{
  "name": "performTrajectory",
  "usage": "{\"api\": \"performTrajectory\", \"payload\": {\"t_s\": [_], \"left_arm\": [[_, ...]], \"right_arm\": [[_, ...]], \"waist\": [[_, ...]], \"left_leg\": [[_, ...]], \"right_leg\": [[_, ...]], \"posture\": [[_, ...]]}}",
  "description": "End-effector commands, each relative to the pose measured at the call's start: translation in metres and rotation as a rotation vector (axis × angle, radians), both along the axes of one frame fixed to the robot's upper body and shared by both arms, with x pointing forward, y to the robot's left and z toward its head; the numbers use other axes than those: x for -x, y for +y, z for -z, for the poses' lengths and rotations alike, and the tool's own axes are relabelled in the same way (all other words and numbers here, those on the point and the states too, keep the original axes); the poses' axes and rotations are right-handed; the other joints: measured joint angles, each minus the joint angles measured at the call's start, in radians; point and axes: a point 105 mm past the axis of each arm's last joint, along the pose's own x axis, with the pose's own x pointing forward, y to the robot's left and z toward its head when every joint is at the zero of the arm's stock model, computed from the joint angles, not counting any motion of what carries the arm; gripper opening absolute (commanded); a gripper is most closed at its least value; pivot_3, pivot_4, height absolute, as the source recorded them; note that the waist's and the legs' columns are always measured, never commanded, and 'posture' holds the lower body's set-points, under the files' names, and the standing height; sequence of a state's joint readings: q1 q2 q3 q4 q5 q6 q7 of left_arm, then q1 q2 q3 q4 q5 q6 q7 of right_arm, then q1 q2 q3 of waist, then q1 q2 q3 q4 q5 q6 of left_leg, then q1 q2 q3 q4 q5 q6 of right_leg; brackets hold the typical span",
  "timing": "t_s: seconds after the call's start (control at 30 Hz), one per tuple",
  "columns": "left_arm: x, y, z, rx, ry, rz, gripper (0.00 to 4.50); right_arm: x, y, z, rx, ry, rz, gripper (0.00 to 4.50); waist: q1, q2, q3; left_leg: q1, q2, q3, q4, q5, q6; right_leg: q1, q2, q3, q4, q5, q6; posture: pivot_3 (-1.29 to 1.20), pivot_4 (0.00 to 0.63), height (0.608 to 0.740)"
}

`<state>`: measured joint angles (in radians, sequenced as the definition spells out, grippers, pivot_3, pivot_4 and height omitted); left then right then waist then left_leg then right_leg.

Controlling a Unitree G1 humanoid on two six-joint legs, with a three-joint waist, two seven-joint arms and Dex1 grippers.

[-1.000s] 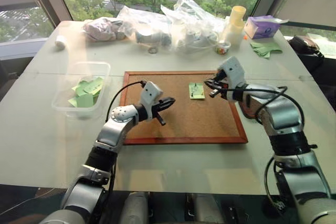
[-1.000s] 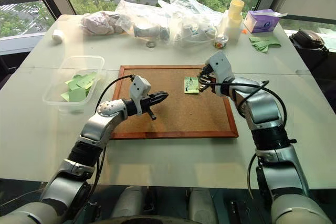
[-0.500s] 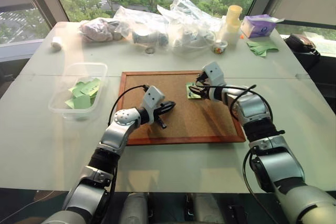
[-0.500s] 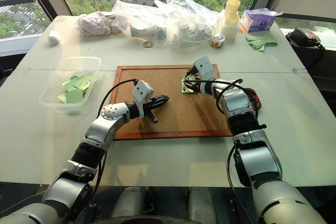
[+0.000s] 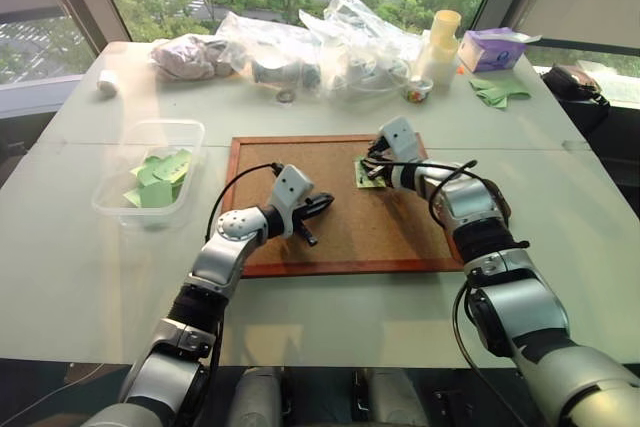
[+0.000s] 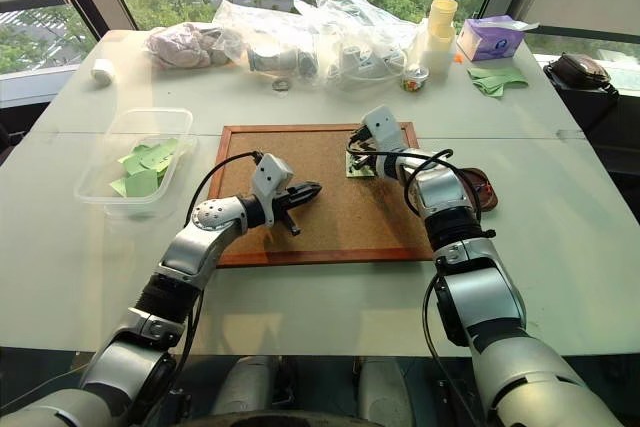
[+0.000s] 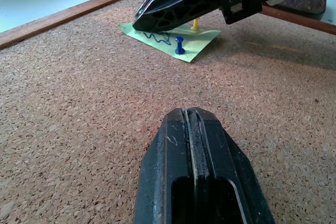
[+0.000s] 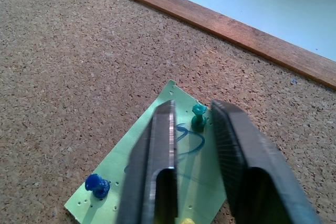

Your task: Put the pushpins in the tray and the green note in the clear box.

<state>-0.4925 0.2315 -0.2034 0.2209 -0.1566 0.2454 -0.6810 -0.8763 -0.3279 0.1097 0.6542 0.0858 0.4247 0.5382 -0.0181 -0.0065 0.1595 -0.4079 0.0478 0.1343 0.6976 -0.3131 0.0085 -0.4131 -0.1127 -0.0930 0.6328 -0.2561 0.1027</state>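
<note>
The green note [image 5: 364, 175] lies pinned on the cork board [image 5: 330, 242]. A teal pushpin [image 8: 198, 115], a blue pushpin [image 8: 97, 184] and a yellow pushpin [image 7: 195, 23] stand in it. My right gripper [image 8: 193, 106] hovers low over the note, its fingers a narrow gap apart with the teal pin seen between the tips. My left gripper [image 5: 325, 202] is shut and empty over the middle of the board. The tray [image 6: 484, 193] sits just off the board's right edge, partly behind my right arm. The clear box [image 5: 160, 124] stands to the left, holding several green slips.
Clear plastic bags [image 5: 300, 47], stacked yellow cups [image 5: 447, 37], a small bowl [image 5: 417, 94], a purple carton [image 5: 490, 47] and darker green sheets [image 5: 500, 94] line the table's far side. A white roll [image 5: 107, 82] lies at the far left.
My right gripper has come down and to the left, from beside the note to right over it. The left gripper has stayed in place. The camera view has shifted slightly.
</note>
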Motion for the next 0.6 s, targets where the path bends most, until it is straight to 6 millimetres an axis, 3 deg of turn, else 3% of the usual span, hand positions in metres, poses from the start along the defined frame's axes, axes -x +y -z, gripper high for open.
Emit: {"api": "performTrajectory", "payload": {"t_s": [0.03,0.13,0.3,0.43,0.6], "left_arm": [[0.001,0.002,0.002,-0.018,-0.006,-0.009,0.0],[0.002,0.003,0.007,-0.038,0.01,-0.011,0.0],[0.002,0.005,0.019,-0.071,0.053,-0.024,0.0],[0.006,0.002,0.025,-0.067,0.085,-0.02,0.0],[0.008,0.001,0.028,-0.065,0.097,-0.017,0.0]], "right_arm": [[-0.004,0.005,-0.02,-0.002,-0.054,-0.015,0.05],[-0.003,0.002,-0.029,-0.018,-0.071,-0.007,0.05],[0.007,-0.01,-0.064,-0.117,-0.128,0.043,0.05],[0.023,-0.04,-0.091,-0.212,-0.196,0.169,0.05],[0.042,-0.079,-0.087,-0.233,-0.191,0.32,0.05]], "waist": [[-0.001,0.0,0.0],[-0.001,0.0,0.0],[0.004,0.001,0.0],[0.005,0.002,-0.001],[0.004,0.003,-0.002]], "left_leg": [[0.0,0.0,0.0,0.0,0.0,0.0],[0.0,0.0,0.0,0.0,0.0,0.0],[0.0,0.0,0.0,0.0,0.0,0.0],[0.0,0.0,0.0,0.0,0.0,0.0],[0.001,0.0,-0.001,-0.001,0.0,0.0]], "right_leg": [[0.0,0.0,0.0,0.0,0.0,0.0],[0.0,0.0,0.0,0.0,0.0,0.0],[0.0,0.0,0.0,0.0,0.0,0.0],[0.0,0.0,0.0,0.0,0.0,0.0],[0.001,0.0,0.0,0.0,0.0,0.0]], "posture": [[0.0,0.15,0.74],[0.0,0.15,0.74],[0.0,0.15,0.74],[0.0,0.15,0.74],[0.0,0.15,0.74]]}}
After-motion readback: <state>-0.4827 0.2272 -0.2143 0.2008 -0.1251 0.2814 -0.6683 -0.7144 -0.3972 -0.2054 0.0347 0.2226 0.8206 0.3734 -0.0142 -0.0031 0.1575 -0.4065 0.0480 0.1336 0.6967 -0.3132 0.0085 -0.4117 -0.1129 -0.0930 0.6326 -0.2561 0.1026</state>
